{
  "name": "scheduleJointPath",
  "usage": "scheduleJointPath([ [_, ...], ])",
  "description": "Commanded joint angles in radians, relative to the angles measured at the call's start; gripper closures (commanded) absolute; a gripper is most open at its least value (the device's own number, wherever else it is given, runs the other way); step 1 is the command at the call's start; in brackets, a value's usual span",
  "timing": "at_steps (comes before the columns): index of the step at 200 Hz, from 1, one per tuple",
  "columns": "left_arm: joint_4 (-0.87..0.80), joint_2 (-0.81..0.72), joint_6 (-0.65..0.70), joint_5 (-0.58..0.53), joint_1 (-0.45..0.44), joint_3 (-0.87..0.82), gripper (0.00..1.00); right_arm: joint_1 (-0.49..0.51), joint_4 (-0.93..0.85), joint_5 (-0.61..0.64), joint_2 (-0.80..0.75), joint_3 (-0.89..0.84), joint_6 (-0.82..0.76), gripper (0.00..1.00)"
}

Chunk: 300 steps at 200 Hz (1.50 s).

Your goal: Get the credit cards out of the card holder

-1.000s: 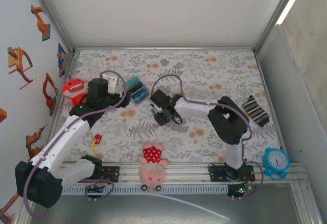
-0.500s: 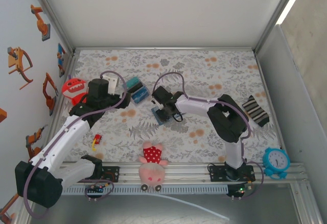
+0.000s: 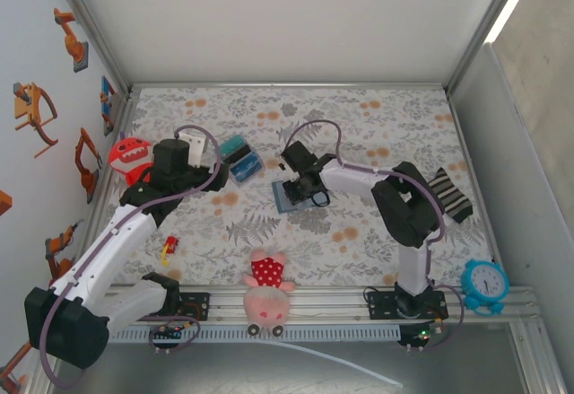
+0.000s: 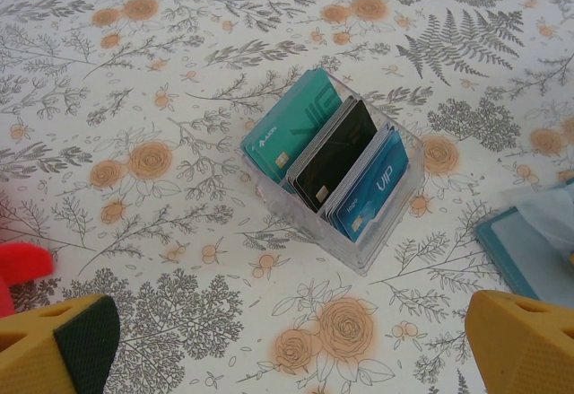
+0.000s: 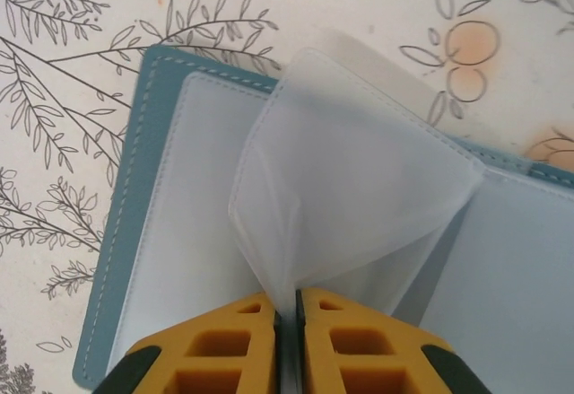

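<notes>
The card holder (image 3: 285,199) lies open and flat near the middle of the desk (image 3: 359,116). Its cover is blue, with clear pages inside. The right jaws are over it and are pressed together on one clear sleeve (image 5: 359,170). The two yellow fingers (image 5: 215,349) pinch the sleeve's lower edge. The sleeve stands up off the other pages and bends in the middle.

The left jaws hang over the desk, closer to the left edge. They are spread wide and hold nothing. One yellow finger (image 4: 529,345) shows on each side in the left wrist view.

A clear box (image 4: 359,241) stands on the desk below them, just left of the card holder and apart from it. Three stacks of cards stand on edge in it, side by side: a teal stack (image 4: 300,125), a black stack (image 4: 341,147) and a blue stack (image 4: 372,188).

A pink plush toy (image 3: 266,291) lies at the near edge. A red toy (image 3: 128,156) sits by the left edge and a striped sock (image 3: 448,194) by the right edge. A blue clock (image 3: 485,284) stands at the near right corner.
</notes>
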Motion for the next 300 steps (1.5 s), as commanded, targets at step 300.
scheduleJointPath([
  [300,-0.037,-0.083,0.002,-0.010,0.006,0.034,0.02,-0.059,0.075,0.021,-0.179,-0.126,0.110,0.67],
])
